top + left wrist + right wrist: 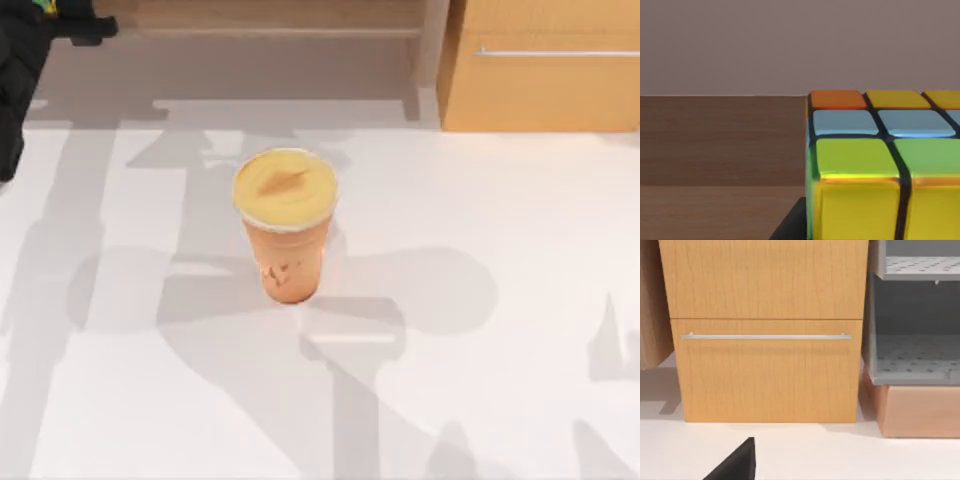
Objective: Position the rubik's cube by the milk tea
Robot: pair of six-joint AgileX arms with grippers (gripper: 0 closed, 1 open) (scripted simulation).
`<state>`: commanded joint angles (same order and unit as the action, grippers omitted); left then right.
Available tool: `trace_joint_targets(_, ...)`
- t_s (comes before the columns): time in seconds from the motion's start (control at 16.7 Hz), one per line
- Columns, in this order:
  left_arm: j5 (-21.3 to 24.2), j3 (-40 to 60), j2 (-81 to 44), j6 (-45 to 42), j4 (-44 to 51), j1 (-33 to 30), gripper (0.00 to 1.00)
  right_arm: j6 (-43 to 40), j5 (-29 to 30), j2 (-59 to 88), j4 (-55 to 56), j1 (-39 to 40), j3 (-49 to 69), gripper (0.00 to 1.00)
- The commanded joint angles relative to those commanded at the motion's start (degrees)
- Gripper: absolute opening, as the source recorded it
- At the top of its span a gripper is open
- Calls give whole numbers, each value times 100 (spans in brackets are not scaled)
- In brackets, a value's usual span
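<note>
Filling the lower right of the left wrist view, the rubik's cube [885,165] sits close; end effector's grasp state unclear.

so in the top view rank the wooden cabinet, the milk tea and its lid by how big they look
1. wooden cabinet, largest, though cut off by the picture's edge.
2. milk tea, the whole cup.
3. Its lid, smallest, though nearness to the camera enlarges it.

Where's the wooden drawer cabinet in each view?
Top view: wooden drawer cabinet at upper right, at the white table's far edge.
Right wrist view: cabinet head-on, standing on the table, grey shelf beside it.
Left wrist view: rubik's cube close up, brown wood behind.
Shared landmark: silver handle bar.
</note>
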<state>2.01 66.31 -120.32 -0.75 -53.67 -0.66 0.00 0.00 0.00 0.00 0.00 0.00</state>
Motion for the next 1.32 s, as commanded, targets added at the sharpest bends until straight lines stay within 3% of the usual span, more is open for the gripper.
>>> trace_joint_targets(0.36, 21, 740, 390, 137, 1912, -125, 0, 0, 0, 0, 0, 0, 0, 100)
trace_joint_targets(0.96, 183, 2125, 1425, 617, 8246, -938, 0, 0, 0, 0, 0, 0, 0, 100)
trace_joint_targets(1.32, 59, 2041, 760, 1174, 10642, -1089, 0, 0, 0, 0, 0, 0, 0, 100)
